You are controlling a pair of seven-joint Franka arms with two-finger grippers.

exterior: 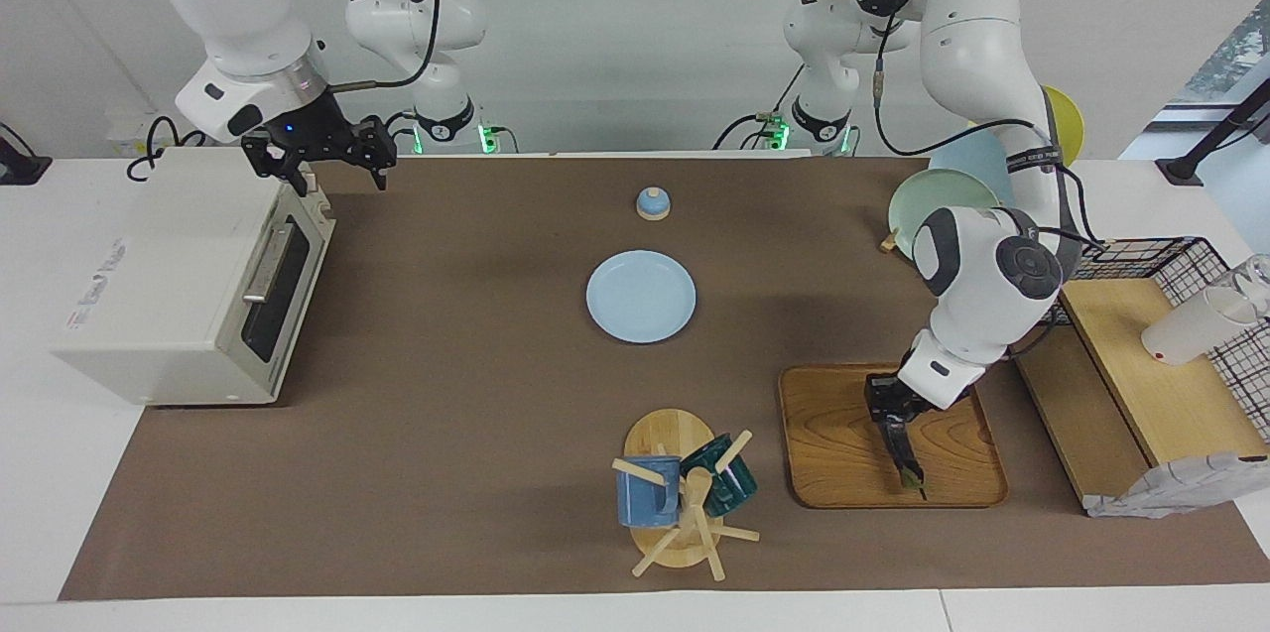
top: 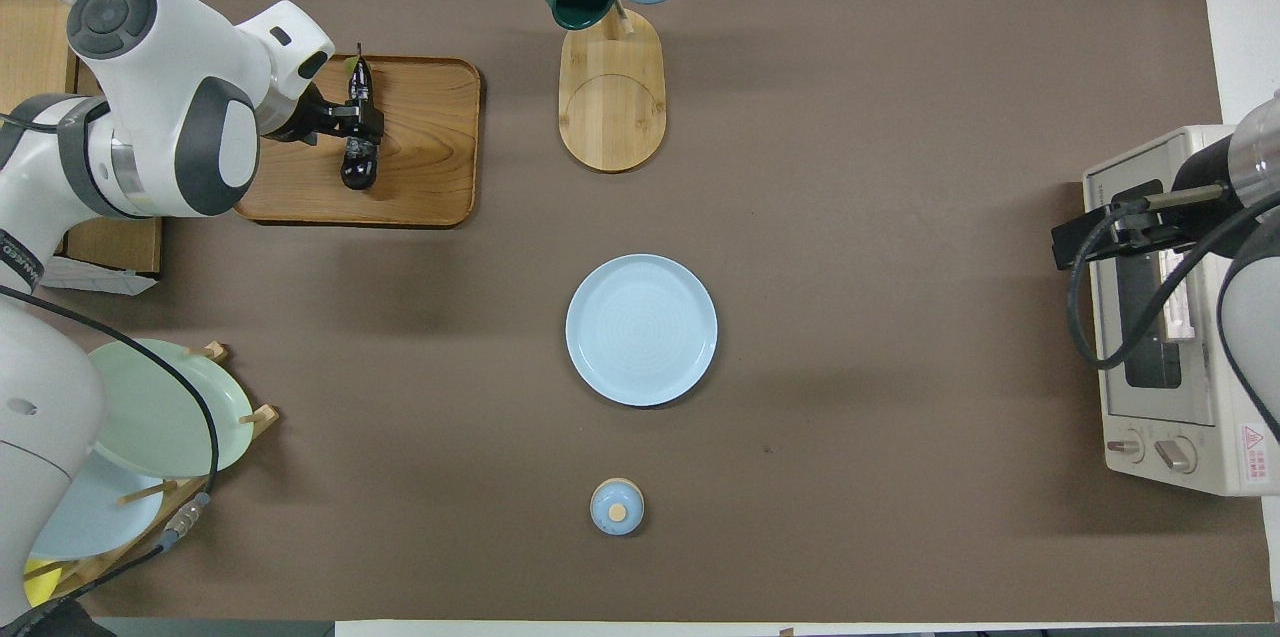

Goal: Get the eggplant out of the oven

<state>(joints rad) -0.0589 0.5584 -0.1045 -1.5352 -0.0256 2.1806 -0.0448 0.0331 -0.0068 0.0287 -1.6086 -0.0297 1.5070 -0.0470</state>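
The eggplant (exterior: pixel 910 466) is dark and glossy and lies on the wooden tray (exterior: pixel 833 434) at the left arm's end of the table. It also shows in the overhead view (top: pixel 359 162) on the tray (top: pixel 430 137). My left gripper (exterior: pixel 896 426) reaches down onto the tray and is opening around the eggplant's thick end. The cream-white oven (exterior: pixel 159 285) stands at the right arm's end, its dark glass door closed; the overhead view shows it too (top: pixel 1180 437). My right gripper (exterior: pixel 337 182) is open and empty, over the oven's door side.
A light blue plate (exterior: pixel 640 296) lies mid-table, with a small blue knobbed lid (exterior: pixel 653 203) nearer the robots. A mug tree (exterior: pixel 685 493) with two mugs stands beside the tray. A plate rack (exterior: pixel 943 205) and a wooden shelf (exterior: pixel 1141 364) flank the left arm.
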